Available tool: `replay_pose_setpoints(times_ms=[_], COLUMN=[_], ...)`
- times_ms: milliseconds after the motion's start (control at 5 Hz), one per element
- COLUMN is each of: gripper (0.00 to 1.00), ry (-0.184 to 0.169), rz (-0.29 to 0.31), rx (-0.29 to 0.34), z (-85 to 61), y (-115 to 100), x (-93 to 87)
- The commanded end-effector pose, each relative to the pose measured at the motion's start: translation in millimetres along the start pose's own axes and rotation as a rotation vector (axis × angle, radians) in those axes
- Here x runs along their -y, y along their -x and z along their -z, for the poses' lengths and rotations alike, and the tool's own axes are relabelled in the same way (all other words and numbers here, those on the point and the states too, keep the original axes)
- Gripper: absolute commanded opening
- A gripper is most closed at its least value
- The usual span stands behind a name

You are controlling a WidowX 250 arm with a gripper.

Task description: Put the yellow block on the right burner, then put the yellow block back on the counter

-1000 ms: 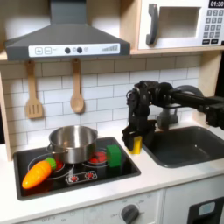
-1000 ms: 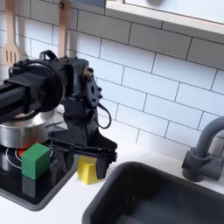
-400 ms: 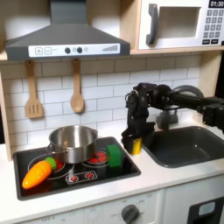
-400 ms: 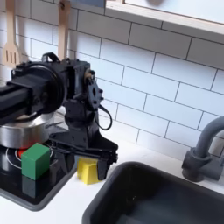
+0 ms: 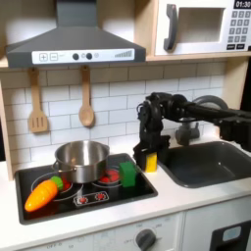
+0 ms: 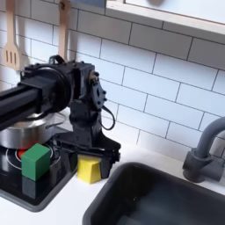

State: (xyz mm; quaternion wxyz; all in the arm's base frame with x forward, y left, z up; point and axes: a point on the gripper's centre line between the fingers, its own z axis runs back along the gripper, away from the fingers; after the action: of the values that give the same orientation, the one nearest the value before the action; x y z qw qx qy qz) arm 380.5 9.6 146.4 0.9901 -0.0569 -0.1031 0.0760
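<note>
Under the end effector (image 6: 87,159) sits the yellow block (image 6: 88,170), on the white desk (image 6: 66,209) between the black stove (image 5: 98,195) and the sink (image 5: 211,162). Its two fingers stand apart, one on each side of the block. A green block (image 6: 36,161) rests nearby on the stove.

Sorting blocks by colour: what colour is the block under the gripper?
Bright yellow block, clearest in the second exterior view.
</note>
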Motion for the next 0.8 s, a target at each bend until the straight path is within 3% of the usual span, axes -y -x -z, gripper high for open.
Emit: replay_pose_setpoints(times_ms=[0,200,600], gripper=[0.28,0.00,0.00], ry=[-0.016,-0.011,-0.005], rz=[-0.004,-0.015,-0.021], rx=[-0.014,-0.010,-0.001], z=[0.9,-1.0,-2.7], y=[1.6,3.3,1.7], x=[-2.2,-1.4,-2.4])
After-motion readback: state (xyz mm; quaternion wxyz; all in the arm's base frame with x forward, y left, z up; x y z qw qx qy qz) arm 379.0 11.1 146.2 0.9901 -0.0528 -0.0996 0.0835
